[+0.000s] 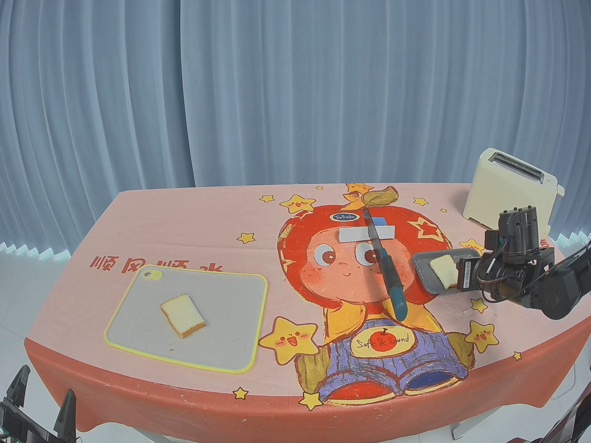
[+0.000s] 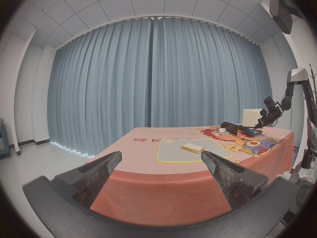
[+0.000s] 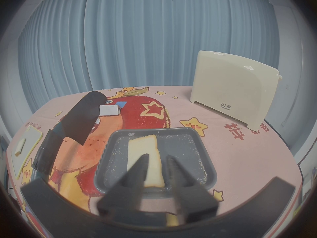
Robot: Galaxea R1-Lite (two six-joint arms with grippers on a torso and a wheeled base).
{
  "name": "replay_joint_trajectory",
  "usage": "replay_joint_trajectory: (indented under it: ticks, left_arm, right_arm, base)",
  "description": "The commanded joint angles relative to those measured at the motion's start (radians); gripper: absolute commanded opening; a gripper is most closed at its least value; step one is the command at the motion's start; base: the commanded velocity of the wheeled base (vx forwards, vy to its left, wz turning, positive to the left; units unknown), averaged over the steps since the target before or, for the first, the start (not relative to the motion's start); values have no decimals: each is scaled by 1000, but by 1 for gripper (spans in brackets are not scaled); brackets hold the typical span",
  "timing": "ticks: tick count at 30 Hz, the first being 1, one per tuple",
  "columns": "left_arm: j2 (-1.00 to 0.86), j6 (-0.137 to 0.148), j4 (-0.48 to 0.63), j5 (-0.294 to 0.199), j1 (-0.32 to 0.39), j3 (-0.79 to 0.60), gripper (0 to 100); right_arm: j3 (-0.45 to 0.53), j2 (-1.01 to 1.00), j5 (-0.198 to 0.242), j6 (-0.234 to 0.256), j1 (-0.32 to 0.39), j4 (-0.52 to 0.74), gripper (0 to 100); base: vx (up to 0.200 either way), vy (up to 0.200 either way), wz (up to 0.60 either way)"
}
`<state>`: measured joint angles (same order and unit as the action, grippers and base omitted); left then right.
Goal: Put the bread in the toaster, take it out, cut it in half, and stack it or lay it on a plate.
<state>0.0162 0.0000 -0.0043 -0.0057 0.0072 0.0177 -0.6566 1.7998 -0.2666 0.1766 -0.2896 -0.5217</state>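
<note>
right of the knife, on the counter, sits the grey plate, and the right gripper is closed on a half slice of bread there, its fingers pinching the two faces. the half is held at a slant over the plate; i cannot tell whether its lower edge touches the plate floor. left of the knife lies the cutting board, and the other half slice lies flat on it, near its middle. farther right of the knife than the plate, and further back, stands the toaster, with no bread standing out of its slot. the knife itself lies unheld, its blade propped across a small white rest. well left of the knife, off the counter's near edge, the left gripper hangs with its fingers spread wide, holding nothing

judging from this, the toasting and the cutting look finished: there are two halves, the toaster is free and the knife is laid down. the plating looks partly done. what seems left is to let go of the first half on the plate, then fetch the second half from the board and lay or stack it with the first
</note>
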Motion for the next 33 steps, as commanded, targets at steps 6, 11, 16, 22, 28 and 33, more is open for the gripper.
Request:
replay_joint_trajectory:
  ticks: [6, 11, 16, 22, 28, 33]
  left_arm:
    - [-16, 0, 0, 0, 0, -18, 100]
    - [-16, 0, 0, 0, 0, -18, 100]
    - [-16, 0, 0, 0, 0, -18, 100]
    - [-16, 0, 0, 0, 0, -18, 100]
    - [-16, 0, 0, 0, 0, -18, 100]
    - [-16, 0, 0, 0, 0, -18, 100]
  right_arm:
    - [6, -2, -5, 6, 0, 0, 100]
    - [5, -13, -14, 6, -2, 0, 100]
    - [5, -14, -16, 7, -6, 0, 100]
    - [5, -28, -16, 6, -8, -1, 100]
    - [8, -89, -16, 3, -14, 0, 100]
    - [14, -169, -16, 1, -54, 0, 100]
  base:
    - [0, 0, 0]
    - [0, 0, 0]
    - [0, 0, 0]
    - [0, 0, 0]
    - [0, 0, 0]
    - [0, 0, 0]
